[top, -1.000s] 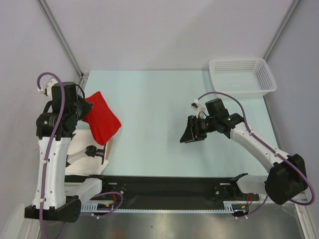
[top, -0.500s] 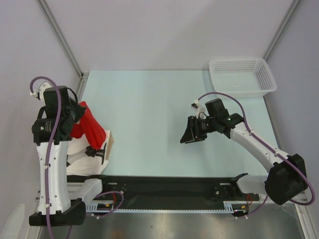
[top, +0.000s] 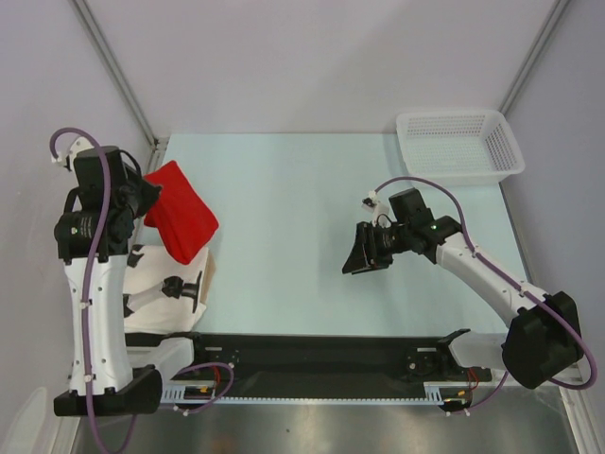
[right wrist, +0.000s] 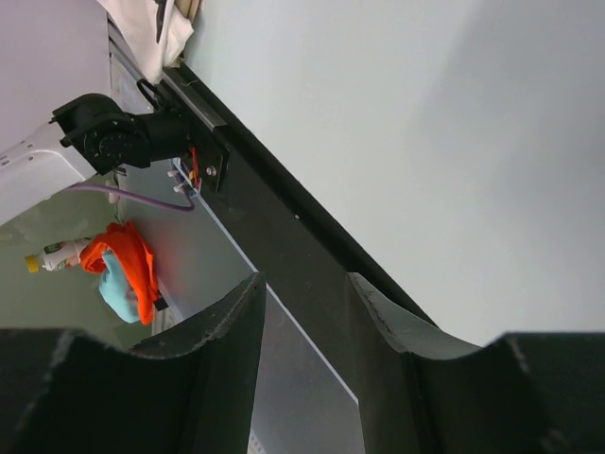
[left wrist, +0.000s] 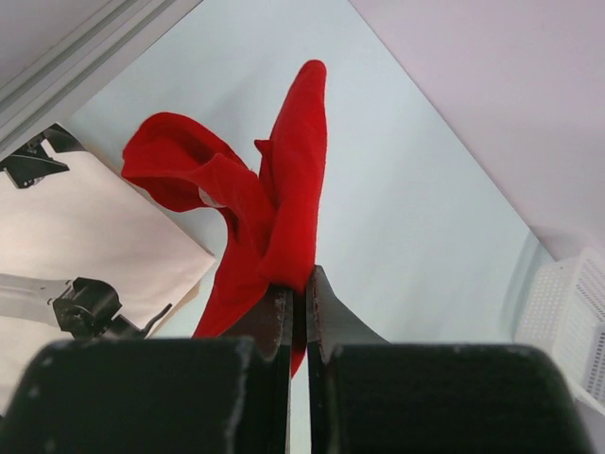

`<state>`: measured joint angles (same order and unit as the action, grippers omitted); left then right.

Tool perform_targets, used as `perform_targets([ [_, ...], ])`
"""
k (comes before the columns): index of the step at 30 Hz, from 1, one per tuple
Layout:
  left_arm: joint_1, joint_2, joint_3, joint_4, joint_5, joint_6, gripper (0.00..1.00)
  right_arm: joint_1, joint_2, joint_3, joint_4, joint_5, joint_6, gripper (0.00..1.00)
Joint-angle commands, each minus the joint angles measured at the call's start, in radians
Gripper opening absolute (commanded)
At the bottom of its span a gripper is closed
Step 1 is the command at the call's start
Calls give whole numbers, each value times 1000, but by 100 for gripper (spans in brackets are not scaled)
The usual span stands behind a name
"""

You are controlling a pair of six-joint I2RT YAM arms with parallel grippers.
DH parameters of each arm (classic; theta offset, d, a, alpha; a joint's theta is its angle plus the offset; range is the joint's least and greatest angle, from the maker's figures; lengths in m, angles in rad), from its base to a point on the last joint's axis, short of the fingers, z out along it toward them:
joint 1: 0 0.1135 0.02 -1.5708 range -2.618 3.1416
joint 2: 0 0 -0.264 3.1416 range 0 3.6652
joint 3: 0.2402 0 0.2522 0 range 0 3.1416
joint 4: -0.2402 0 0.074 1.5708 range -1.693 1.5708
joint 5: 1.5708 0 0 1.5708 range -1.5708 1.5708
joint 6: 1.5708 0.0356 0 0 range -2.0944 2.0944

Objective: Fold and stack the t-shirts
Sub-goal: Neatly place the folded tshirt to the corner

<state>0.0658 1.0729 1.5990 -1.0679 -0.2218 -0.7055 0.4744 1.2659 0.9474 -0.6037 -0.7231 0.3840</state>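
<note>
A bright red t-shirt [top: 181, 212] hangs bunched in the air over the table's left edge, held by my left gripper [top: 149, 199]. In the left wrist view the cloth [left wrist: 274, 199] rises from between the closed jaws of the left gripper [left wrist: 299, 288] and droops in folds. My right gripper [top: 357, 260] hovers over the middle right of the table, open, with nothing between its fingers [right wrist: 227, 331].
A white mesh basket [top: 460, 144] stands at the back right corner. A white and beige cloth [top: 165, 284] lies at the near left by the arm's base. The black rail [top: 321, 355] runs along the near edge.
My left arm swung left and back, carrying the red t-shirt, which first bunched narrow and now hangs wider and farther back. The right arm has stayed still.
</note>
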Motion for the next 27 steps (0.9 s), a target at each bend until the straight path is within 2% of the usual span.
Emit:
perform_targets([
  [1, 8, -28, -19, 51, 18, 11, 0, 4, -3, -2, 13, -16, -8, 45],
  [9, 40, -116, -259, 109, -22, 60, 0, 6, 1, -7, 12, -16, -14, 45],
  [12, 55, -145, -306, 158, -33, 95, 0, 4, 4, -13, 12, -19, -19, 45],
  [23, 55, -102, -168, 123, -99, 149, 0, 4, 15, -22, 16, -30, -19, 45],
  [27, 55, -117, -169, 109, -97, 129, 0, 6, 21, -21, 19, -32, -20, 45],
])
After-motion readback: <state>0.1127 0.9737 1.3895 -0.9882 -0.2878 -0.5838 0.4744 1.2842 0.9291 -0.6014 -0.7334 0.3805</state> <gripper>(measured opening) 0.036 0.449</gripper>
